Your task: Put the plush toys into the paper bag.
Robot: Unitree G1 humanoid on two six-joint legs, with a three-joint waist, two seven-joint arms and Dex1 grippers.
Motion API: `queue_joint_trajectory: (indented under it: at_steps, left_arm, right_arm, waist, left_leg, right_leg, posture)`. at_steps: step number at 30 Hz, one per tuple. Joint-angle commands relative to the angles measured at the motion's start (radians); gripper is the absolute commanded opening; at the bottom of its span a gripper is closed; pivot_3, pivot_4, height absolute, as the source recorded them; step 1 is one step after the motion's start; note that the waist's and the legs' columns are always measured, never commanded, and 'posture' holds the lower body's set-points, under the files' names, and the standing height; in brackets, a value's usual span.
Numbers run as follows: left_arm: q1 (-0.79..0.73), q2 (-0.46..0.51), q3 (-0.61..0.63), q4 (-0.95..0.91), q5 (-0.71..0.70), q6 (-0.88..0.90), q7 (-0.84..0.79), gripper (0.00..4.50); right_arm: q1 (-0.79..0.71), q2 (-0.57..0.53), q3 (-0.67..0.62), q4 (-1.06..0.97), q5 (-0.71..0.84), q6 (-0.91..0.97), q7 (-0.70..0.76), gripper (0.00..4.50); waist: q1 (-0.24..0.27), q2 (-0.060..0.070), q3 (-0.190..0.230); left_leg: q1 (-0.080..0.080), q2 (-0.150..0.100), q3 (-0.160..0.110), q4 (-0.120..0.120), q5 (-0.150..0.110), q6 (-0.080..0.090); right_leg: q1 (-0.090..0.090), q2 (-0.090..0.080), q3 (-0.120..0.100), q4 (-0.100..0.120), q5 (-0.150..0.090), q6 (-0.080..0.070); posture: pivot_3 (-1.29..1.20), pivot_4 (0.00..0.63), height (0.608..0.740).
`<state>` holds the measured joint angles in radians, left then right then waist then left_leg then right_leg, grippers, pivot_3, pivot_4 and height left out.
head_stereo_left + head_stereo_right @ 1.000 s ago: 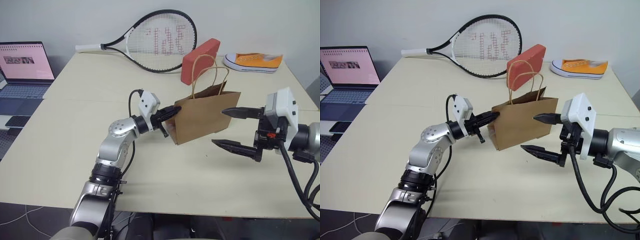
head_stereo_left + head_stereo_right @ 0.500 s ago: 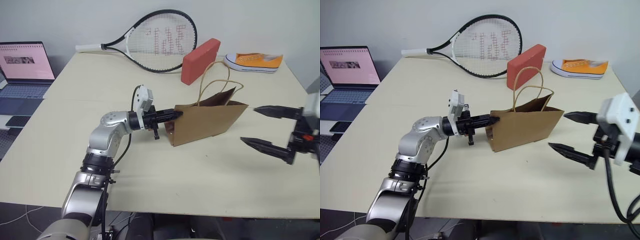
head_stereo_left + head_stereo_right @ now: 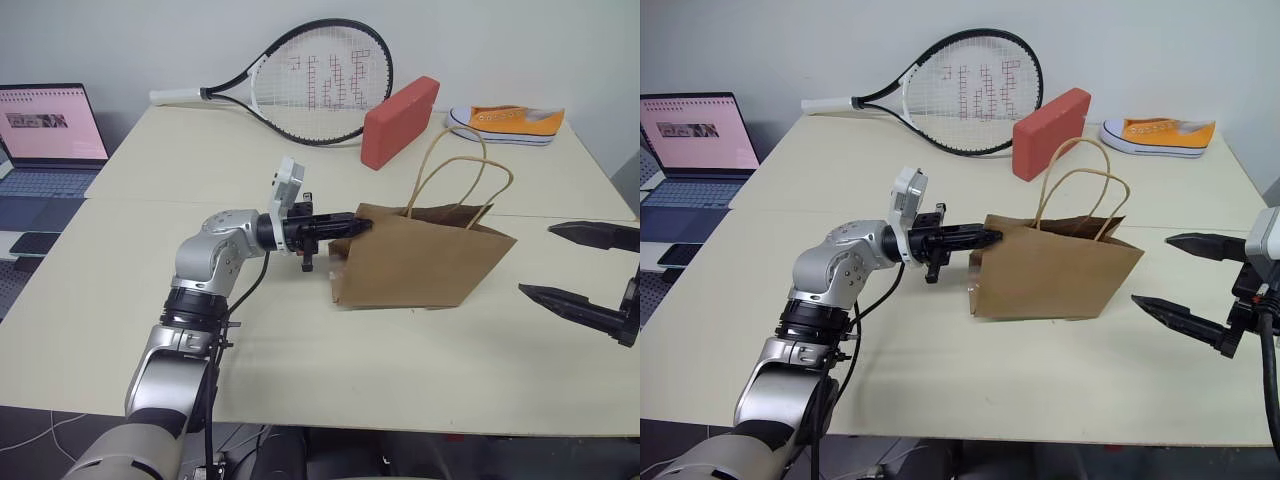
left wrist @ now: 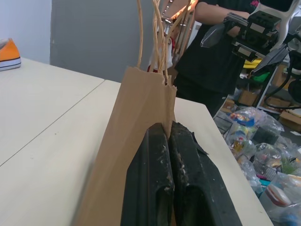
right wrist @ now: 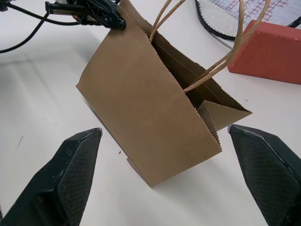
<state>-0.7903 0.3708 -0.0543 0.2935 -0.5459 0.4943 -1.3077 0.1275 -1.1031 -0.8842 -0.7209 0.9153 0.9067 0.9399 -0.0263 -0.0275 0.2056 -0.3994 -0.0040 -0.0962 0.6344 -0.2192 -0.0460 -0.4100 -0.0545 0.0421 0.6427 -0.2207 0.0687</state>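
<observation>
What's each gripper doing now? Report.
Left gripper: shut on the bag rim.
Right gripper: open, holding nothing.

The paper bag (image 3: 420, 265) is showing plain brown with paler tan handles, sitting on a cream surface (image 3: 150, 260). Behind it, a red block (image 3: 400, 122), an orange sneaker (image 3: 506, 124) with a white sole, and a black-and-white racket (image 3: 305, 80) with red-marked strings are lying; both tools' fingers (image 5: 70, 174) are showing black.

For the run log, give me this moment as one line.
left gripper: shut on paper bag rim | right gripper: open, beside bag | plush toys: unseen
</observation>
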Motion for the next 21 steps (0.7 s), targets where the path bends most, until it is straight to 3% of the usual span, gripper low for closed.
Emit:
queue_joint_trajectory:
  at_steps: [1, 10, 21]
  left_arm:
    - [0.015, 0.005, -0.022, 0.034, 0.059, -0.076, -0.008, 0.05]
    - [-0.014, 0.004, -0.032, 0.160, 0.178, -0.257, 0.011, 0.05]
    - [-0.046, 0.004, -0.020, 0.205, 0.205, -0.340, 0.012, 0.05]
  right_arm:
    - [0.008, -0.019, -0.034, 0.001, -0.006, -0.001, 0.021, 4.50]
    - [-0.011, -0.029, 0.005, 0.004, -0.002, -0.009, 0.015, 4.50]
    - [-0.043, -0.024, 0.063, 0.010, -0.010, -0.024, 0.007, 4.50]
  waist:
    - [0.000, 0.000, 0.000]
    - [0.003, 0.000, 0.000]
    - [0.002, 0.000, 0.000]
  left_leg:
    - [0.000, 0.000, 0.000, 0.000, 0.000, 0.000]
    - [0.000, 0.000, 0.000, 0.000, 0.000, 0.000]
    - [0.000, 0.000, 0.000, 0.000, 0.000, 0.000]
  right_leg:
    - [0.000, 0.000, 0.000, 0.000, 0.000, 0.000]
    - [0.000, 0.000, 0.000, 0.000, 0.000, -0.001]
    - [0.000, 0.000, 0.000, 0.000, 0.000, 0.001]
  posture:
    - [0.00, 0.150, 0.740]
    - [0.00, 0.150, 0.740]
    - [0.00, 0.150, 0.740]
